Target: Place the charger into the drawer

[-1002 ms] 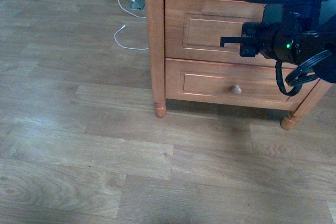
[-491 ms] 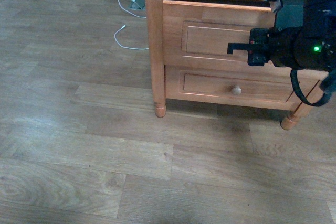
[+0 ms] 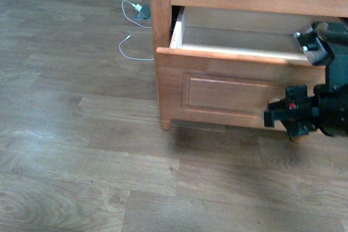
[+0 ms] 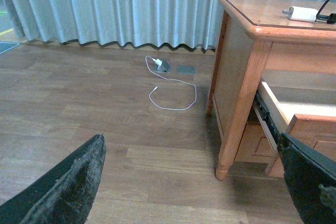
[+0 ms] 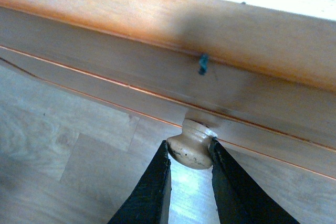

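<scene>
nightstand (image 3: 161,52): tall-front drawer (image 3: 228,88) is out, the visible part of its pale inside bare. charger (image 4: 302,13) lies on the nightstand top, untouched. right gripper (image 5: 190,153) is clamped on the round knob (image 5: 191,139). left gripper (image 4: 190,142) is spread wide and empty. remaining, i'd say: release knob, grab charger, drop it in.

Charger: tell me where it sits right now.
In the left wrist view, the charger lies on the nightstand top, above the open drawer; the front view does not show it.
</scene>
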